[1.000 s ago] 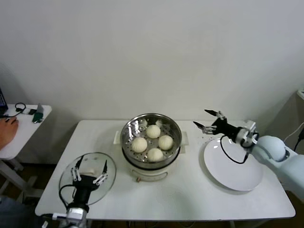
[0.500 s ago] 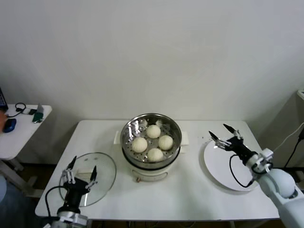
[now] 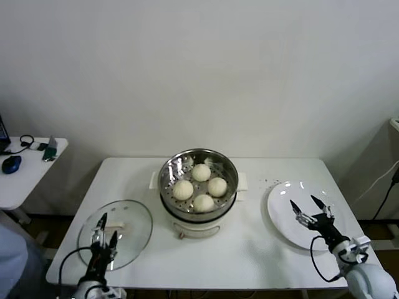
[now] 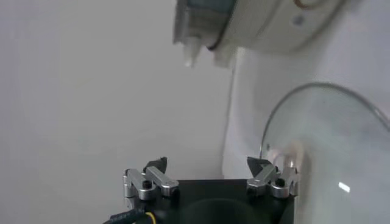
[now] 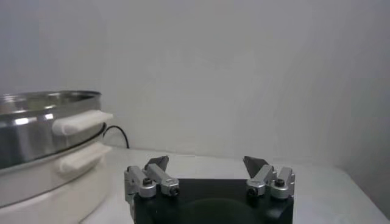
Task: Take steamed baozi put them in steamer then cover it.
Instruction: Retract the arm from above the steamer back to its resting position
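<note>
Several cream-white baozi [image 3: 201, 186] lie in the shiny steel steamer [image 3: 168, 171] on its cream pot base at the table's middle. The steamer also shows in the right wrist view [image 5: 36, 122] and its base in the left wrist view [image 4: 256, 24]. The glass cover [image 3: 134, 215] with its white handle [image 3: 118, 225] lies flat on the table at the front left; it also shows in the left wrist view [image 4: 341, 158]. My left gripper [image 3: 104, 230] is open and empty over the cover's near part. My right gripper [image 3: 312, 210] is open and empty above the white plate.
A flat white plate [image 3: 287, 205] lies at the right of the table. A small side table [image 3: 25, 171] with a mouse and cables stands at the far left. The wall is close behind the table.
Both arms have drawn back toward me. The right gripper moved from beside the steamer to low over the plate. The left gripper came down a little, still over the cover.
</note>
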Robot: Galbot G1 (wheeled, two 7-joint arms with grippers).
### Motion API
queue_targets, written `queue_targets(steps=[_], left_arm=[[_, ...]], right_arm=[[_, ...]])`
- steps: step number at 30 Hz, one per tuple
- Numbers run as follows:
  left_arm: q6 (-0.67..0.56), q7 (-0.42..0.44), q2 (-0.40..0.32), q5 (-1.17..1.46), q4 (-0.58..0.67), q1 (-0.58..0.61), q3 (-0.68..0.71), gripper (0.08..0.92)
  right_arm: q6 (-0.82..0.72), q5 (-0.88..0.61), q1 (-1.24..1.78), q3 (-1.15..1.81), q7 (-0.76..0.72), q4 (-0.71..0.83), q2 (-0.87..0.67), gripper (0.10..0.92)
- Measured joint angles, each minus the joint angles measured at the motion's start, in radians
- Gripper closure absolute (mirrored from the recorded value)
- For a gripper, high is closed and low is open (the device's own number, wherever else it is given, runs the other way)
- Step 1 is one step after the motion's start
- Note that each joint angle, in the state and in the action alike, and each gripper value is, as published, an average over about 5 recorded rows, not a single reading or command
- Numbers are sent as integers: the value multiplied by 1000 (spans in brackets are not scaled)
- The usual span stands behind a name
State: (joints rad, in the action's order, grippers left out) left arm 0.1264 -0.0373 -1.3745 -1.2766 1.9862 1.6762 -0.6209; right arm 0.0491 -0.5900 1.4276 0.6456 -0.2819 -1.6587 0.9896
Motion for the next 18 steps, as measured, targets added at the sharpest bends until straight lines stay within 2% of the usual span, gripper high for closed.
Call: queue_targets(steps=[18], left_arm=[[-21, -51, 11, -108, -264, -170, -10, 177]], right_arm=[[-5, 63, 54, 53, -4, -9, 74, 203]])
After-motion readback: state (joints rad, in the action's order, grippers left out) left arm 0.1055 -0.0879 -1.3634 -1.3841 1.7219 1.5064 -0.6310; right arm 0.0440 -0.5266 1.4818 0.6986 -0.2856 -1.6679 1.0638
